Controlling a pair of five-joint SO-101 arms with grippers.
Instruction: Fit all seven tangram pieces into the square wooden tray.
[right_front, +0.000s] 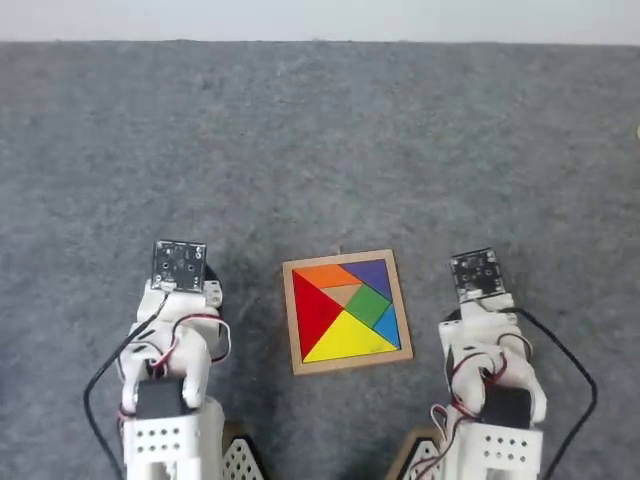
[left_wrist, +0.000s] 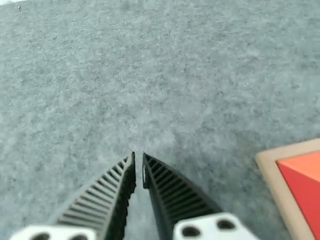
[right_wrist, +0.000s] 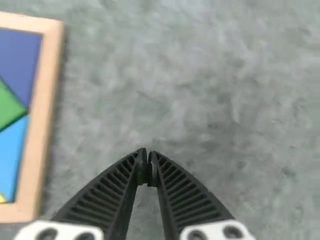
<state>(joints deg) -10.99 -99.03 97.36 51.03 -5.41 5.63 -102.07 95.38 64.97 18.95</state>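
The square wooden tray (right_front: 291, 318) lies on the grey carpet between the two arms. Inside it sit the coloured pieces: orange (right_front: 325, 274), purple (right_front: 371, 274), red (right_front: 313, 311), green (right_front: 368, 305), yellow (right_front: 348, 339), blue (right_front: 388, 326) and a small tan one (right_front: 343, 294). My left gripper (left_wrist: 138, 159) is shut over bare carpet, to the left of the tray's corner (left_wrist: 272, 167). My right gripper (right_wrist: 147, 156) is shut over carpet too, to the right of the tray's rim (right_wrist: 46, 90), holding nothing.
Grey carpet (right_front: 320, 140) stretches open beyond the tray and both arms. A pale strip of floor or wall (right_front: 320, 18) runs along the far edge. The arm bases stand at the near edge.
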